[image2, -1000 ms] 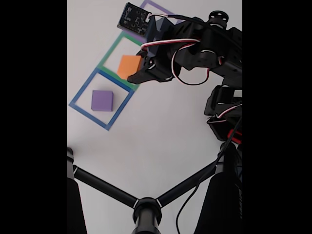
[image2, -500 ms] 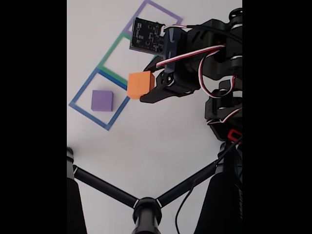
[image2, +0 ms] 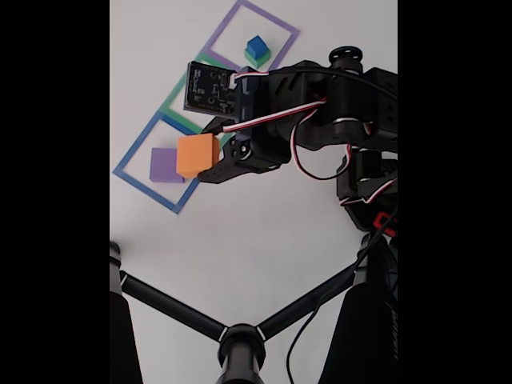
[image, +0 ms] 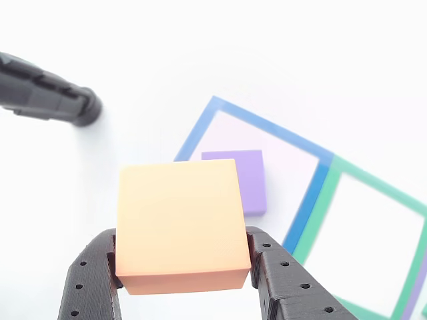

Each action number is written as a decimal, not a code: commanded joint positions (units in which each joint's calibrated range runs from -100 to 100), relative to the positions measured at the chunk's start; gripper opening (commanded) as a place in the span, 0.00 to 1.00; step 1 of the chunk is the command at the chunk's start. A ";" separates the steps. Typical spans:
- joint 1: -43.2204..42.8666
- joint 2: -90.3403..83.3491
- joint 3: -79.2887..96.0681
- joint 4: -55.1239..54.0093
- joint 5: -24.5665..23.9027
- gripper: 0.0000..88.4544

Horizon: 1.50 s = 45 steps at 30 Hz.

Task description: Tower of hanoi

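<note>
The matte orange square block [image: 179,223] sits between the two black plastic fingers [image: 93,280] of the gripper [image2: 210,160], and both fingers press on its sides — it is held up off the white table [image2: 256,240]. In the fixed view the orange block [image2: 198,155] hangs just beside the flat purple square block [image2: 166,165], partly over its right edge. The purple block [image: 247,177] lies flat inside the blue tape square outline [image: 267,127]. Next to that is the green tape square outline [image: 373,180], with nothing showing inside it in the other view. Farther off, the small blue cube [image2: 256,46] sits on top of the small green block [image2: 257,58] inside the purple tape square outline [image2: 280,24] — well apart from the gripper. A black tripod [image2: 240,340] stands at the bottom of the fixed view.
</note>
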State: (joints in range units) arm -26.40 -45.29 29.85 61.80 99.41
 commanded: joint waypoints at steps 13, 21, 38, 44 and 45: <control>2.34 16.75 35.33 -65.04 0.59 0.07; 2.62 25.47 38.15 -78.64 0.59 0.07; 3.58 34.68 40.15 -90.95 0.59 0.07; 4.16 38.31 38.78 -93.21 0.59 0.07; 4.35 38.71 38.60 -93.46 0.59 0.07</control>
State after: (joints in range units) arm -22.88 -6.96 70.67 -29.37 99.41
